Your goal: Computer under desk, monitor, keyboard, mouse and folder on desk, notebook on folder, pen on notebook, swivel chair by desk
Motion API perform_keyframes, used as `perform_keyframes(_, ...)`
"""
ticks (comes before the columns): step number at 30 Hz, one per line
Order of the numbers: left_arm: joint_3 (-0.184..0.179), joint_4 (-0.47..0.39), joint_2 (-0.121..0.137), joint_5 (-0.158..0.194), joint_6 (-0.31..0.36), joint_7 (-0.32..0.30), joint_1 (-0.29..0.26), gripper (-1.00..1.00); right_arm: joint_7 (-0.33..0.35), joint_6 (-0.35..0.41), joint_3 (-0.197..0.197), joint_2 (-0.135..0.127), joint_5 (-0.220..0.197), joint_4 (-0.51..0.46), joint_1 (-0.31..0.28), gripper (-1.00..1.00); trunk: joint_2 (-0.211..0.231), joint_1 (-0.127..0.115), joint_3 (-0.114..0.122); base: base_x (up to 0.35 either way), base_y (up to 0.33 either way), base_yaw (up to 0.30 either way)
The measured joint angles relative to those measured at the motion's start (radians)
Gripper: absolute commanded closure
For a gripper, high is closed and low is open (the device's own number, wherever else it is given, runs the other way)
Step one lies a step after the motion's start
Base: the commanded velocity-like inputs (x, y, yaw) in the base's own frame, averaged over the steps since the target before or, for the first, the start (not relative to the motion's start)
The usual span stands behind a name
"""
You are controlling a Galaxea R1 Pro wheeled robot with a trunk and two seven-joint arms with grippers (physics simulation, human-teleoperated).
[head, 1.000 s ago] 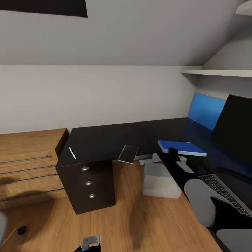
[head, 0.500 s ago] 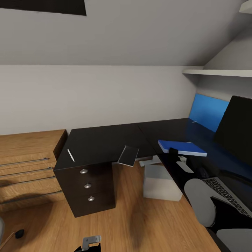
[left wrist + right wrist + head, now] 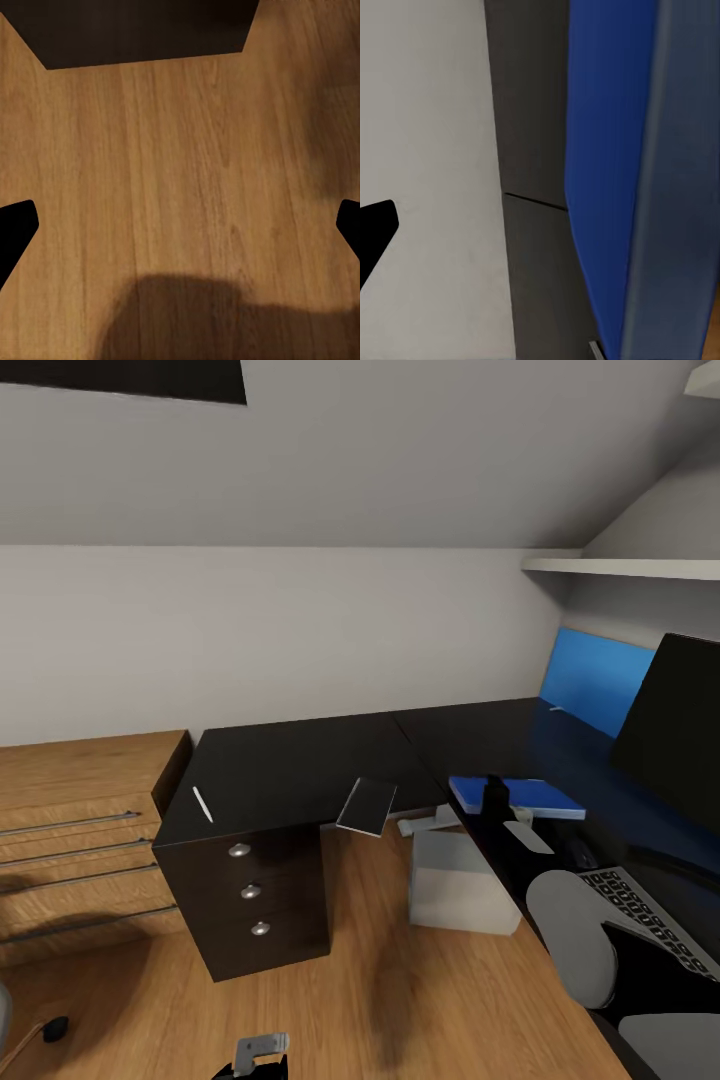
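Left end effector [image 3: 180,225]: low at the near edge of the head view, hanging over the wood floor [image 3: 400,980]. In its wrist view both fingertips sit at the far sides with bare floorboards between them. Jaws wide, holding nothing.
Keyboard [image 3: 650,920]: nearest item on the counter [image 3: 290,760], lying flat on the right-hand run, partly behind the robot's right arm.
Computer [image 3: 460,880]: light grey tower on the floor, tucked against the counter's right-hand run with part of it under the top.
Drawer unit [image 3: 255,900]: black with three round knobs, under the left-hand run. A light wood cabinet [image 3: 80,840] stands just beside it.
Pen [image 3: 203,804]: thin white stick lying on the counter above the drawers, near the front edge.
Notebook [image 3: 367,805]: grey, at the inner corner of the L, with one end hanging over the counter's edge.
Right end effector [image 3: 494,792]: at the near edge of the folder. One finger [image 3: 375,232] shows, standing well off the blue cover, while the other is hidden behind the folder. It reads as spread wide, not clamped.
Folder [image 3: 530,797]: bright blue, lying on the counter between the notebook and the monitor.
Monitor [image 3: 675,730]: black screen, upright on the counter beyond the keyboard.
Back panel [image 3: 590,680]: blue, at the counter's far end.
Shelf [image 3: 620,567]: white, on the wall above the panel.
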Motion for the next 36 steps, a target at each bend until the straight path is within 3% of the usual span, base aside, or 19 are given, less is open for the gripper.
perform_keyframes(25,0.000,0.000,0.000,0.000,0.000,0.000,0.000,-1.00,0.002,0.000,0.001,0.000,0.003,0.000,0.000,-1.00,0.000,0.000,0.000,-0.053,0.000,0.000)
perform_keyframes(36,0.000,0.000,0.000,0.000,0.001,0.001,0.000,-1.00,0.002,0.000,0.001,0.000,0.003,0.000,0.000,-1.00,0.077,-0.042,0.034,0.000,0.000,0.000)
